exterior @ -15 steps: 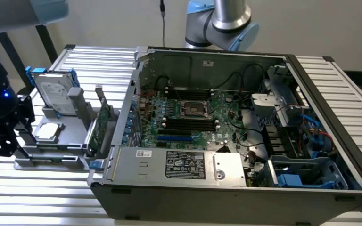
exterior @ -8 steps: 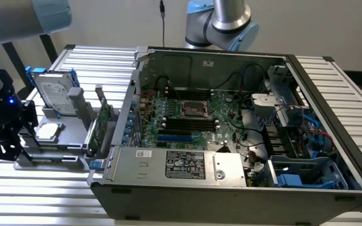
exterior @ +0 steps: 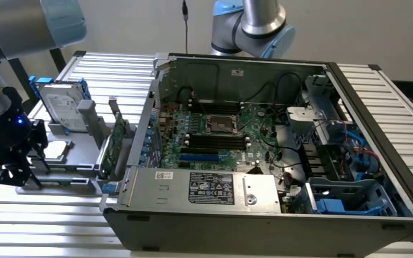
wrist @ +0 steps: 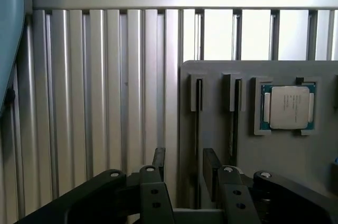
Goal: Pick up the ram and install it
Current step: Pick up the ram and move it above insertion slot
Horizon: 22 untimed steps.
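Bench [wrist: 105,102]: wide bare slats. Open computer case [exterior: 264,161] hemming grey holder [wrist: 285,150] on one side, free room off its other edge. Jaws spread wide, empty, flanking ram [wrist: 198,129] upright in the holder's edge-most slot; processor [wrist: 288,106] near.

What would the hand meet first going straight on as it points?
Likely the ram, standing on edge in the grey holder, in line between the fingers of the open hand; depth unclear.
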Motion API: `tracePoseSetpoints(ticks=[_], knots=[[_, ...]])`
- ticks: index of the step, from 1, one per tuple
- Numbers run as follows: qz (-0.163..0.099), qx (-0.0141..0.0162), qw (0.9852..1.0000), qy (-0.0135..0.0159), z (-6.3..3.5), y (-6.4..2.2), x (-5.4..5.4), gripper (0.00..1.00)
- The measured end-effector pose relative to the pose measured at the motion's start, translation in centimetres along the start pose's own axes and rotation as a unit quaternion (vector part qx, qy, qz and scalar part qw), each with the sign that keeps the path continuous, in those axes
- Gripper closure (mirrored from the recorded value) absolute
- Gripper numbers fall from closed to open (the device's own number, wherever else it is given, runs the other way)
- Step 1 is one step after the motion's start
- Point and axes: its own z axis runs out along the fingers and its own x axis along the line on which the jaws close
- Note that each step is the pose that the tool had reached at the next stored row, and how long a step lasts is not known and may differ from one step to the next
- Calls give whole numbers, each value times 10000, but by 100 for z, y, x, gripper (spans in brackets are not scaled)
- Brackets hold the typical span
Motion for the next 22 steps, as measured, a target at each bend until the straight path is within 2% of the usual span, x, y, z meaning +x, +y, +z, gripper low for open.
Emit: tracePoseSetpoints(ticks=[12, 19, 22], knots=[[0, -1, 10000, 0, 216, -24, -64, 58], [-30, 0, 10000, 1, 321, -27, -183, 58], [-54, 1, 10000, 1, 350, -29, -199, 58]])
